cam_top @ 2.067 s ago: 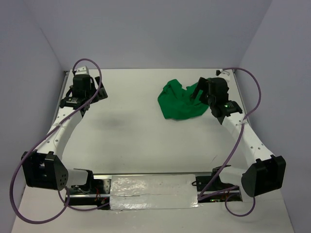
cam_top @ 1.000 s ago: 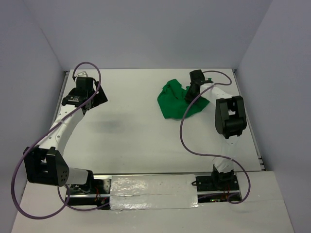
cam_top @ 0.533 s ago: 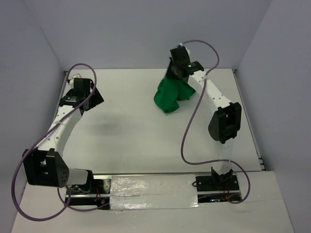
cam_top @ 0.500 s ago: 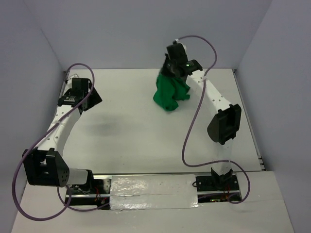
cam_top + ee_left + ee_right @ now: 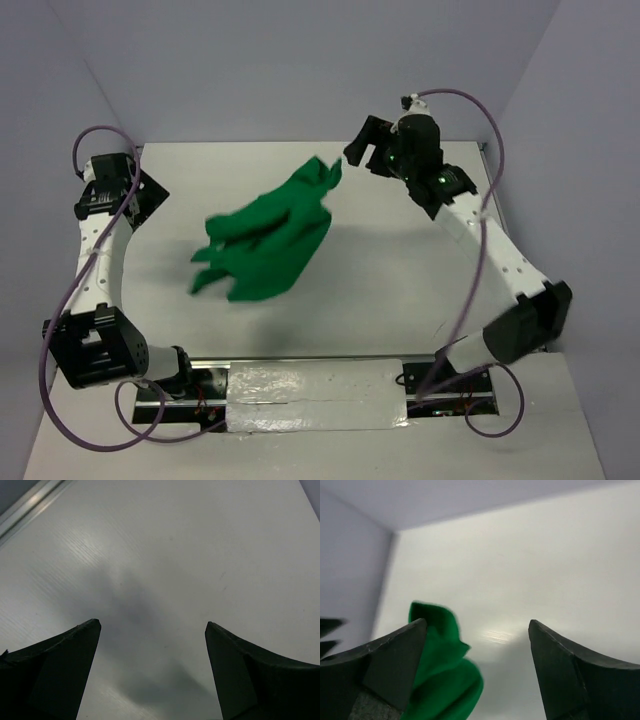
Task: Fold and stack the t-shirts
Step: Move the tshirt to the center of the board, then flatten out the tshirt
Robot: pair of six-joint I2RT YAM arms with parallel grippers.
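Note:
The bright green t-shirt (image 5: 265, 240) is spread loosely and blurred over the middle-left of the white table (image 5: 400, 280). One corner reaches up towards my right gripper (image 5: 358, 142). That gripper is raised at the back centre-right with its jaws wide open. In the right wrist view (image 5: 475, 630) the cloth (image 5: 442, 680) shows blurred beside the left finger (image 5: 385, 655), not pinched between the jaws. My left gripper (image 5: 150, 205) is open and empty at the far left edge. In the left wrist view (image 5: 152, 627) it hangs over bare table.
Grey walls close in the table at the back and both sides. A metal rail (image 5: 510, 240) runs along the right edge, and another (image 5: 30, 505) shows in the left wrist view. Purple cables (image 5: 480, 290) loop by both arms. A taped strip (image 5: 315, 395) lies between the arm bases.
My right gripper lifted the shirt from the back right, swung it leftward and opened. The shirt now spreads over the middle-left. My left arm pulled back to the far left.

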